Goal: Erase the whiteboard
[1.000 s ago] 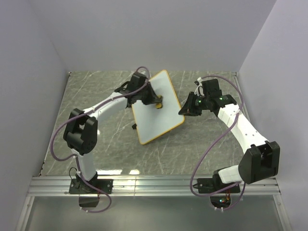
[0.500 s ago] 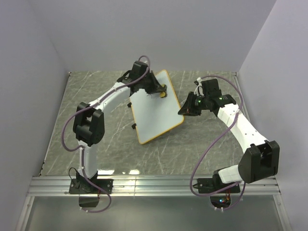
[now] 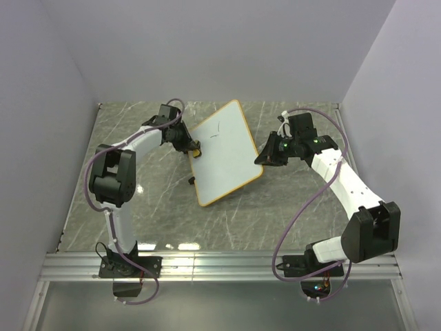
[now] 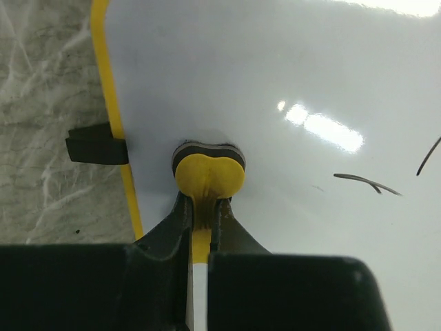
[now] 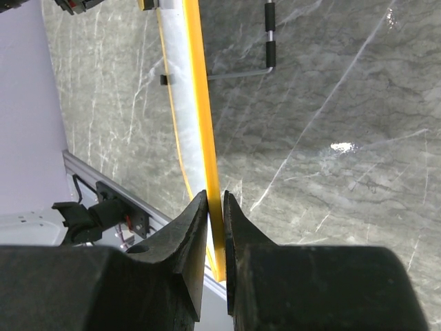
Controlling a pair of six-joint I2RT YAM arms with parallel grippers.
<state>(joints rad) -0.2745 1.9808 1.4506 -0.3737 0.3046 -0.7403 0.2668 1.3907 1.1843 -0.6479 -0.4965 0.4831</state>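
The whiteboard (image 3: 224, 154), white with an orange-yellow rim, lies tilted in the middle of the table. My right gripper (image 3: 264, 158) is shut on its right rim, seen edge-on in the right wrist view (image 5: 201, 124) between the jaws (image 5: 215, 201). My left gripper (image 3: 195, 148) is shut on a small yellow eraser (image 4: 209, 175) and presses it on the board near its left rim (image 4: 110, 103). A few dark pen strokes (image 4: 365, 182) show on the white surface to the eraser's right, and faintly in the top view (image 3: 217, 129).
A black tab (image 4: 95, 143) sticks out from the board's left rim. A thin metal stand bar with black grips (image 5: 269, 43) shows beside the board. Grey marble tabletop (image 3: 138, 186) lies all around; walls close in on three sides.
My left gripper has swept the eraser from the board's upper middle leftward and down to its left edge. The right gripper and the board have stayed put.
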